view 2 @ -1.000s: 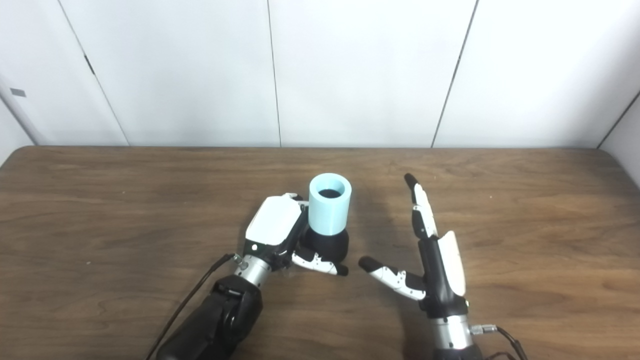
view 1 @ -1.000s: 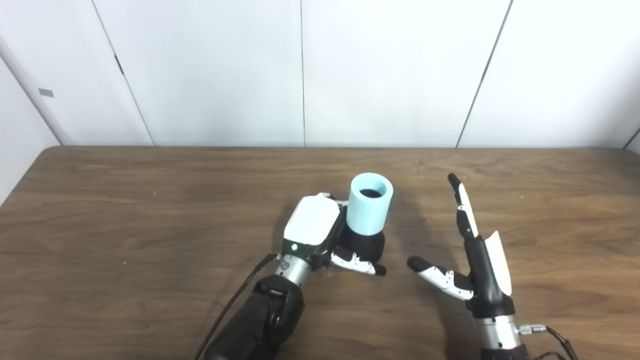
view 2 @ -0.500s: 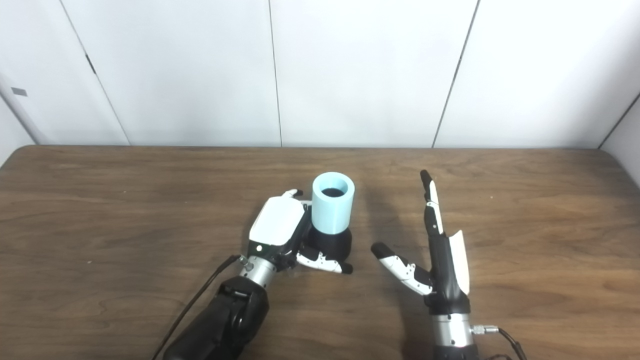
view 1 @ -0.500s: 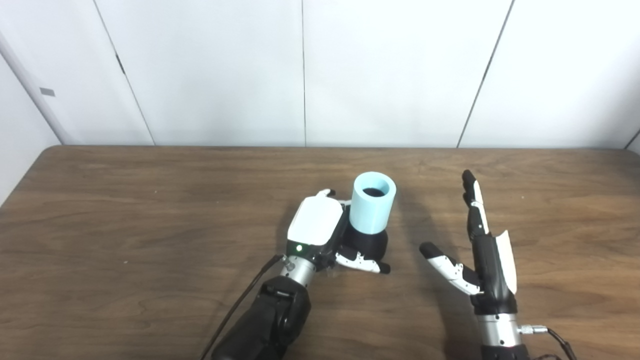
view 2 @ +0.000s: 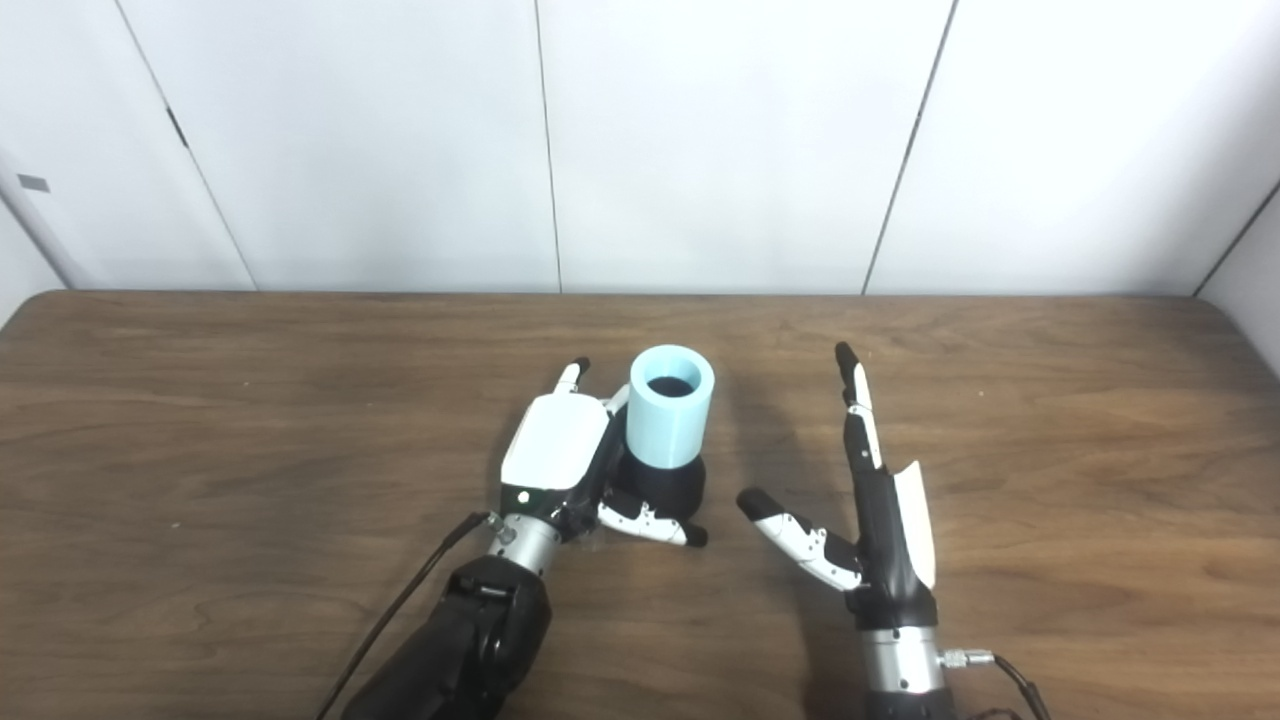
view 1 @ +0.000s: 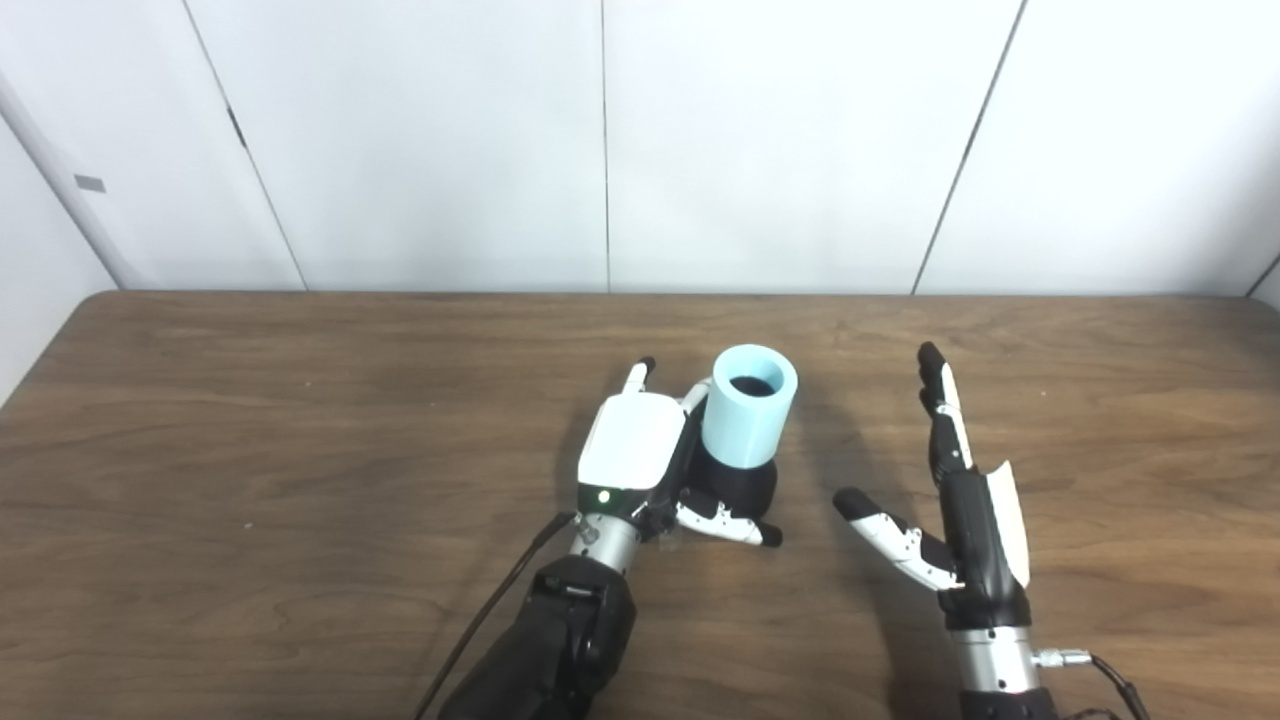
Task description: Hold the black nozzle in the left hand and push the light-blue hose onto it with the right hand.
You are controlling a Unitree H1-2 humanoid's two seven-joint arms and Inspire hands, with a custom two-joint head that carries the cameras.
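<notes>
Resting beside nozzle (view 1: 738, 487), left hand (view 1: 640, 455) half-open.

The left hand (view 1: 640, 460) sits low with its white back turned upward, the dark forearm running down and to the left from the wrist. Its fingers (view 1: 636, 376) point away, straightening and spread loose, one dark tip showing past the white shell, and the thumb (view 1: 728, 526) reaches out sideways toward the other hand. The right hand (view 1: 965, 520) stands edge-on, its fingers held straight and together, pointing away, with the thumb (view 1: 885, 530) splayed wide toward the left hand's thumb; the two thumb tips are near but apart. It grips nothing. Its silver wrist sits directly below the palm, with a cable trailing off to the right.
</notes>
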